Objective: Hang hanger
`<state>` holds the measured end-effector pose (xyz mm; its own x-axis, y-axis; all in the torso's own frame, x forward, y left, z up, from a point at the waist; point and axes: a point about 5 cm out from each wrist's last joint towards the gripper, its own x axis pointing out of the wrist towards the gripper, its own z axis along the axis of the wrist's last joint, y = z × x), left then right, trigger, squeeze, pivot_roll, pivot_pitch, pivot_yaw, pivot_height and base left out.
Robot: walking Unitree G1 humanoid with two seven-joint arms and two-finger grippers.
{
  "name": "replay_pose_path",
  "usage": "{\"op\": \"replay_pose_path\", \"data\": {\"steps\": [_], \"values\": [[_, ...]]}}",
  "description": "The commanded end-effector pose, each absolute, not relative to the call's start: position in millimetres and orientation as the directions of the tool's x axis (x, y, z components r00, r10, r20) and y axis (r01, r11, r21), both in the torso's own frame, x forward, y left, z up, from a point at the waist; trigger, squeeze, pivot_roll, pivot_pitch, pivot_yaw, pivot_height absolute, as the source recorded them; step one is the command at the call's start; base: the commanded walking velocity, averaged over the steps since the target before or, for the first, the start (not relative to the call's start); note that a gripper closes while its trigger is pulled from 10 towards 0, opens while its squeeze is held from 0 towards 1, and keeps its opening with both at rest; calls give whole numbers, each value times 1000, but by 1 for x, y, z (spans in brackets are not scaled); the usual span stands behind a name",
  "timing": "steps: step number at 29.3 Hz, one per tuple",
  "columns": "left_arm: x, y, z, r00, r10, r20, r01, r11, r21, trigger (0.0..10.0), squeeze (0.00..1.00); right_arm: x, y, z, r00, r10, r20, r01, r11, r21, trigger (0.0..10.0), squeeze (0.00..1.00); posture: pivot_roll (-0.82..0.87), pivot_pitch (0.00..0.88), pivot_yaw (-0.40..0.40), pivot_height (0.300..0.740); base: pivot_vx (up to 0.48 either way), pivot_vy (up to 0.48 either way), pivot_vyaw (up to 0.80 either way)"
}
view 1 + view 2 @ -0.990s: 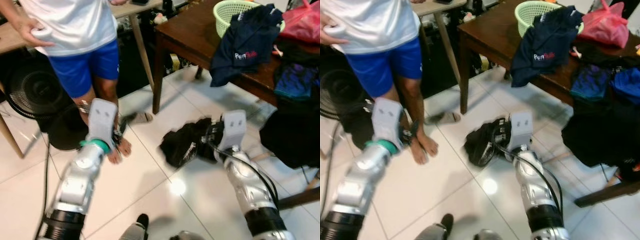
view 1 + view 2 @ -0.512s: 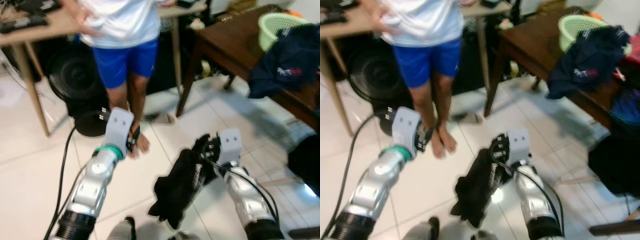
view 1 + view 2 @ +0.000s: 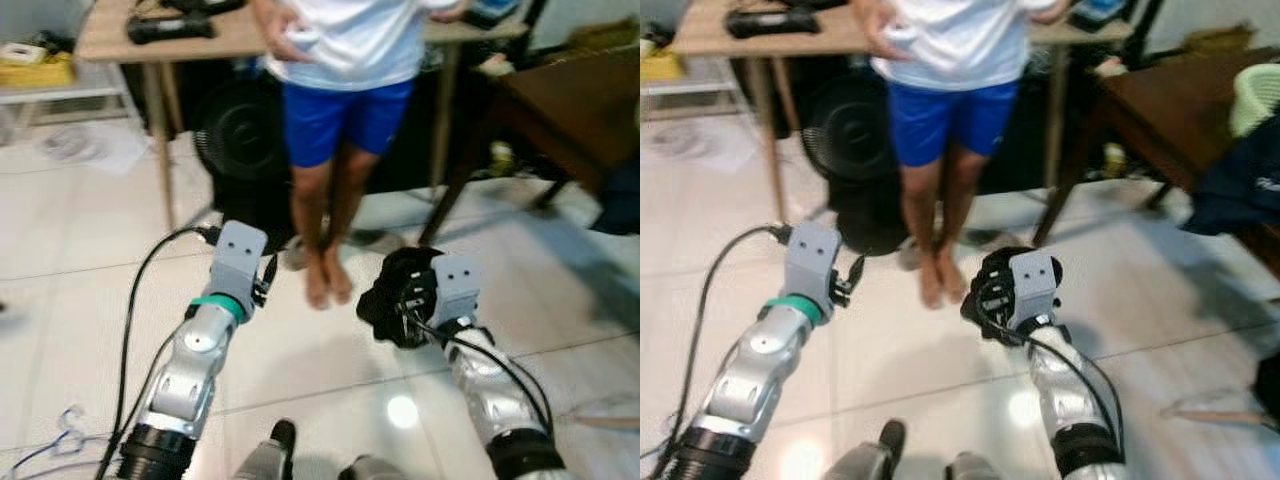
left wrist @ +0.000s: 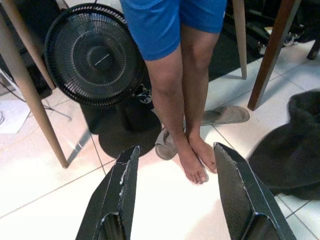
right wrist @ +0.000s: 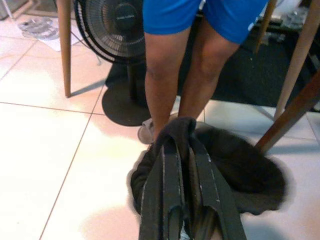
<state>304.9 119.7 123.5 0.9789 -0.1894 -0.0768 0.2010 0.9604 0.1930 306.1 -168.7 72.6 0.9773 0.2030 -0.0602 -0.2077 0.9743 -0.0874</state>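
The right tool (image 5: 187,150) is pinching a bunched black garment (image 3: 392,297), lifted above the tiled floor (image 3: 80,300). The left tool (image 4: 175,170) has its fingers (image 4: 122,187) spread with nothing between them. A barefoot person (image 3: 345,110) stands just ahead beside a black fan (image 4: 95,55).

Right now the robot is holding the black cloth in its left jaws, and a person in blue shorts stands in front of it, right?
Not quite. The black cloth is in the right gripper, shut on it, as the right wrist view shows. The left gripper is open with nothing in it. The person in blue shorts does stand in front of the robot.
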Motion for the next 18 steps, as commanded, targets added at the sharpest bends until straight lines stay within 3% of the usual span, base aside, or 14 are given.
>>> {"op": "replay_pose_path", "data": {"steps": [1, 18], "values": [[303, 121, 116, 976, -191, -102, 209, 956, 204, 10000, 0, 306, -169, 74, 980, 195, -35, -198, 978, -72, 10000, 0, -32, 64, -11, 740, 0, 0, 0], [312, 109, 121, 963, -256, -83, 267, 946, 183, 10000, 0, 305, -181, 82, 989, 143, 41, -141, 989, -32, 10000, 0, -62, 58, 19, 740, 0, 0, 0]]}}
